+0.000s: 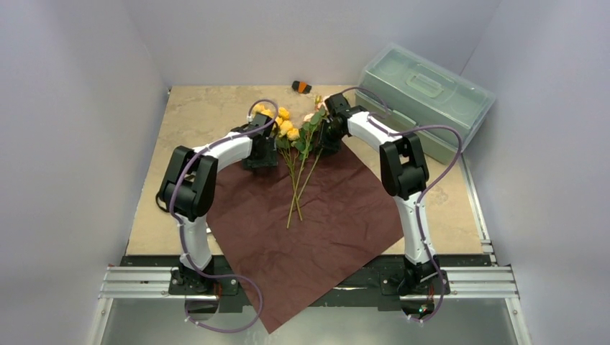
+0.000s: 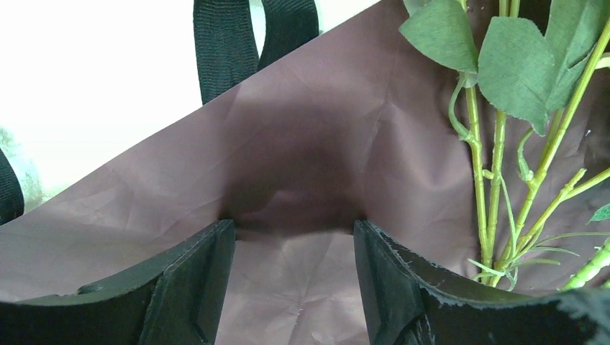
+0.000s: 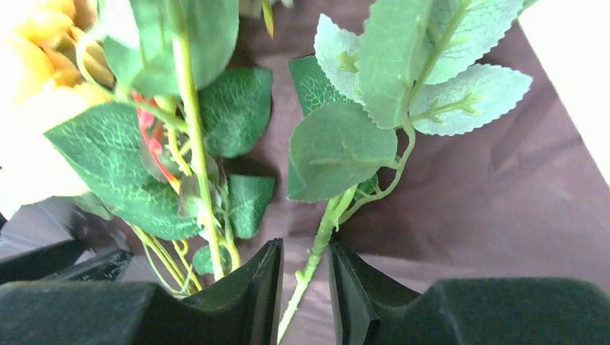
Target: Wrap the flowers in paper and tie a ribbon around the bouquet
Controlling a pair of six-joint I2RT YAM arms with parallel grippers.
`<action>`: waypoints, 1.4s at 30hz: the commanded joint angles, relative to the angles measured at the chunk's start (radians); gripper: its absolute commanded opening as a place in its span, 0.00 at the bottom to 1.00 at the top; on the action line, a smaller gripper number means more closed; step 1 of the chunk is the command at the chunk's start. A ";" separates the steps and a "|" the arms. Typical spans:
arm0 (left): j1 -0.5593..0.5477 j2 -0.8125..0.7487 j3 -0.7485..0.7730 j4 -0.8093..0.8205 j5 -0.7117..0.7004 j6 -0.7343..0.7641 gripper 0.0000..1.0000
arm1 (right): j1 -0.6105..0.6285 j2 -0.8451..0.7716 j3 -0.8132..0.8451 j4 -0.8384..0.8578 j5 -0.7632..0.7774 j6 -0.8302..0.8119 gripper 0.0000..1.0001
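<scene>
From above, we see the flowers [image 1: 291, 136] lying on the paper [image 1: 331, 215] on the table [image 1: 201, 122]. Left wrist: the left gripper [image 2: 293, 226] stands apart over bare paper, ribbon [image 2: 223, 47] beyond. Right wrist: the right gripper [image 3: 306, 248] straddles 1 stem [image 3: 321, 233], unclamped; closing off-centre may drag the flowers askew.

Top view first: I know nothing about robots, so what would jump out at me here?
The big dark red paper is spread like a diamond across the table, its near corner reaching past the edge between the two arms. At its far corner lie the flowers, yellow and pink blooms on long green stems, with the left gripper and the right gripper close on either side. A pale green plastic case sits at the far right.
</scene>
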 commanded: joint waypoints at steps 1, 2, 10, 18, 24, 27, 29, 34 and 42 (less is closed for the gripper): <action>0.016 0.102 -0.021 0.025 0.082 -0.031 0.64 | -0.029 0.117 0.084 -0.054 0.062 -0.034 0.37; 0.019 0.101 -0.026 0.024 0.094 -0.043 0.64 | -0.033 0.135 0.106 -0.064 0.062 -0.038 0.37; 0.022 0.052 -0.130 0.043 0.181 -0.121 0.63 | -0.044 0.184 0.214 -0.103 0.065 -0.041 0.35; 0.022 0.010 -0.215 0.075 0.222 -0.117 0.62 | -0.034 0.085 0.100 -0.097 0.081 -0.131 0.18; 0.022 -0.009 -0.241 0.096 0.233 -0.123 0.60 | -0.002 0.085 0.084 -0.151 0.101 -0.194 0.06; 0.022 -0.021 -0.242 0.098 0.232 -0.127 0.60 | 0.018 0.057 0.067 -0.174 0.130 -0.198 0.01; 0.022 -0.022 -0.240 0.100 0.233 -0.131 0.60 | 0.026 0.013 0.024 -0.160 0.131 -0.176 0.00; 0.022 -0.019 -0.232 0.116 0.239 -0.154 0.59 | 0.025 -0.088 -0.069 -0.134 0.104 -0.114 0.00; 0.019 -0.017 -0.220 0.136 0.271 -0.199 0.57 | 0.029 -0.151 -0.180 -0.049 -0.007 0.005 0.00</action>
